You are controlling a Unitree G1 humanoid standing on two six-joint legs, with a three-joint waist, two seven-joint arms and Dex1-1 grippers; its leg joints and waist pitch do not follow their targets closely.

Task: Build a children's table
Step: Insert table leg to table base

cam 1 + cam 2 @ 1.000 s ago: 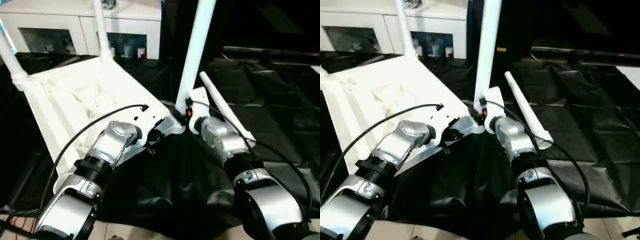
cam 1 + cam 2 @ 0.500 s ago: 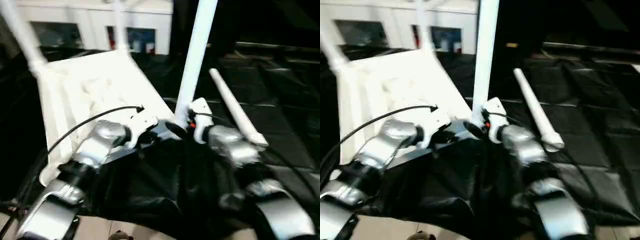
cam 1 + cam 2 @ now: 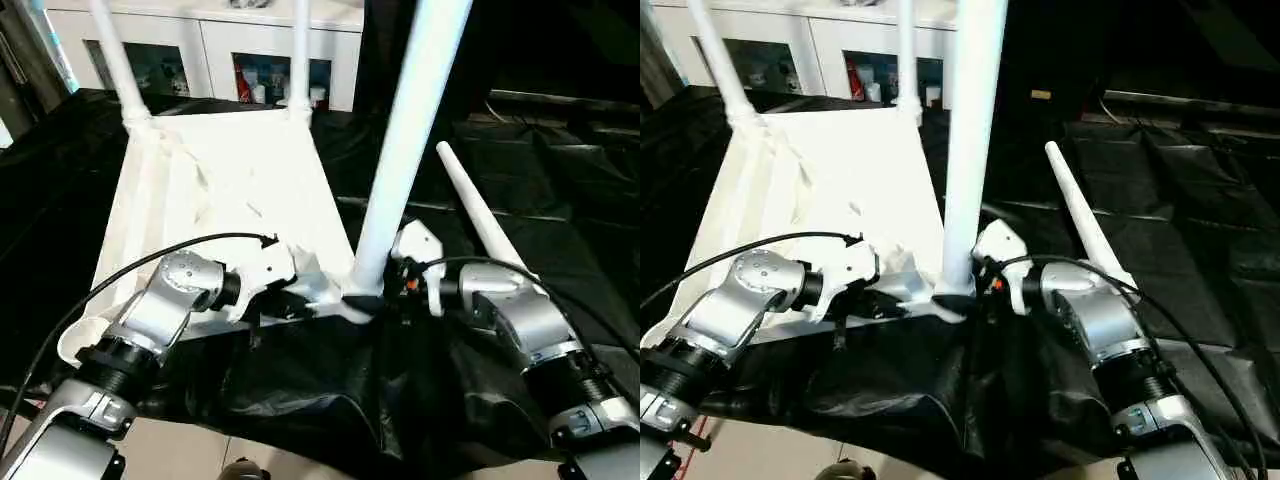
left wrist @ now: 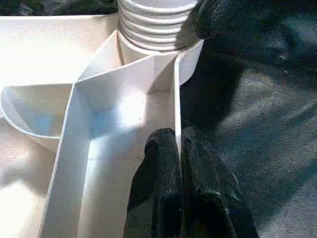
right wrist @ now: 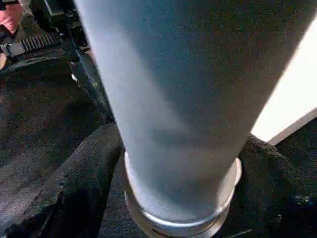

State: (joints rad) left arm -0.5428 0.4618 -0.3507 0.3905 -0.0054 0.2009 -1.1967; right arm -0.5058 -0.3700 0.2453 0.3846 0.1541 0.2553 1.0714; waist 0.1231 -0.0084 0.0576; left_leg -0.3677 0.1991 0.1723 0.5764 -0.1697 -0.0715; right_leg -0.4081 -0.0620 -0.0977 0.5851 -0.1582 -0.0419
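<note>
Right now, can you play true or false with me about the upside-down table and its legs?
1. The tabletop lies upside down with its ribs facing up. True.
2. All four legs are already standing in the tabletop. False: three stand in it, and a loose leg lies on the black sheet.
3. The left gripper pinches a thin rib of the tabletop. True.
4. The right gripper is at the bottom of the near leg. True.
5. The loose leg lies on top of the tabletop. False: it lies beside it.
</note>
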